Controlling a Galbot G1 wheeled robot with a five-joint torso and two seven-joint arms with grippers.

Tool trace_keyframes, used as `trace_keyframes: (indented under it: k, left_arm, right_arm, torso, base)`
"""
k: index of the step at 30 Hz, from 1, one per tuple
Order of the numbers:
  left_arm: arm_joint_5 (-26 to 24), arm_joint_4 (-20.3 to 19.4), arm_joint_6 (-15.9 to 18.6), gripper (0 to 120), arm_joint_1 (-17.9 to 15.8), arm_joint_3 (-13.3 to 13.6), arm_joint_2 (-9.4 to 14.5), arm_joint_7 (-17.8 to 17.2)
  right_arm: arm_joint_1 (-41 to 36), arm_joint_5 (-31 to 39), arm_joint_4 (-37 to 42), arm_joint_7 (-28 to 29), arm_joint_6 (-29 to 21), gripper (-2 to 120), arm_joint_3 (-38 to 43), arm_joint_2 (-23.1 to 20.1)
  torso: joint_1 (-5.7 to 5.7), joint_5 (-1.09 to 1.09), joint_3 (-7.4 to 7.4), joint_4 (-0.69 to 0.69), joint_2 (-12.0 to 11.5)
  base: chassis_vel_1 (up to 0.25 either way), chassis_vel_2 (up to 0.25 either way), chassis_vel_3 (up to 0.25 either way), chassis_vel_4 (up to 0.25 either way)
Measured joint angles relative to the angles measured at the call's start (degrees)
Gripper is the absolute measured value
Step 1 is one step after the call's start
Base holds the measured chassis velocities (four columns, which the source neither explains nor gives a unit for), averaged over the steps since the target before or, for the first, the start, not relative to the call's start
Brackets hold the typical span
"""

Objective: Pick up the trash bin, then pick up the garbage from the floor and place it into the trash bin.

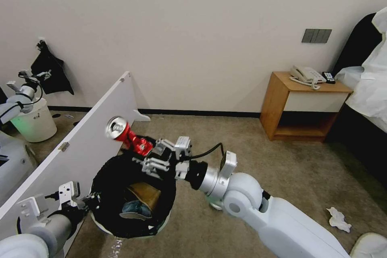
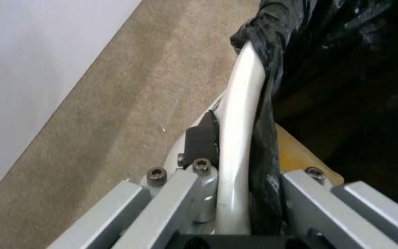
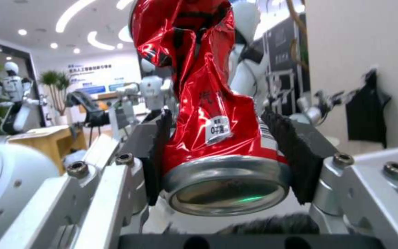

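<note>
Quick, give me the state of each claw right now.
Left claw: shut on the trash bin, pinching its lined rim.
Right claw: shut on the red can, held above the bin.

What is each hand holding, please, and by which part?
Right hand grips the red can near its base; left hand clamps the trash bin rim.

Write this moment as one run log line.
left gripper: shut on trash bin rim | right gripper: holds red can above bin
</note>
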Motion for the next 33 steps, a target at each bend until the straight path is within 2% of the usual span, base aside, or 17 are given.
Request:
trace_keyframes:
  k: [9, 17, 20, 24, 25, 28, 33]
  left_arm:
    - [-0.2, -0.2, 0.0, 2, 0.0, -0.1, -0.1, 0.0]
    - [-0.3, -0.3, 0.0, 2, -0.2, 0.0, -0.3, 0.0]
    - [-0.5, -0.4, 0.0, 2, -0.1, -0.1, -0.2, 0.0]
    - [-0.7, -0.5, 0.0, 2, 0.1, -0.3, -0.2, 0.0]
    - [-0.7, -0.5, 0.0, 2, 0.1, -0.3, -0.2, 0.0]
    - [-0.7, -0.7, 0.0, 2, 0.2, -0.3, -0.2, -0.1]
    - [-0.7, -0.8, 0.0, 2, 0.3, -0.4, -0.2, -0.1]
  right_arm:
    - [-2.3, 0.4, -0.5, 1.8, -1.2, 49, -3.5, -3.4]
    - [-3.4, -0.1, -1.1, 4.2, -1.6, 49, -4.4, -3.8]
    - [-3.4, -0.3, -1.7, 4.5, -1.8, 56, -4.6, -3.8]
    - [-3.2, -0.4, -1.8, 4.4, -1.9, 73, -5.0, -3.8]
    - [-3.2, -0.4, -1.8, 4.4, -1.9, 73, -5.0, -3.8]
    - [-2.9, -0.6, -2.0, 3.7, -1.9, 89, -5.4, -3.7]
    - [-2.3, -0.6, -2.0, 3.2, -1.9, 99, -5.8, -3.4]
  torso:
    - [0.0, 0.01, 0.0, -0.01, 0.0]
    - [0.0, 0.01, 0.0, 0.0, 0.0]
    - [0.0, 0.01, 0.0, 0.0, 0.0]
    - [0.0, 0.01, 0.0, 0.0, 0.0]
    - [0.0, 0.01, 0.0, 0.0, 0.0]
    - [0.0, 0.01, 0.0, 0.0, 0.0]
    - [0.0, 0.0, 0.0, 0.0, 0.0]
  base:
    - [0.0, 0.0, 0.0, 0.0]
    - [0.0, 0.0, 0.0, 0.0]
    - [0.0, 0.0, 0.0, 0.0]
    - [0.0, 0.0, 0.0, 0.0]
    - [0.0, 0.0, 0.0, 0.0]
    - [0.0, 0.0, 0.0, 0.0]
    - [0.0, 0.0, 0.0, 0.0]
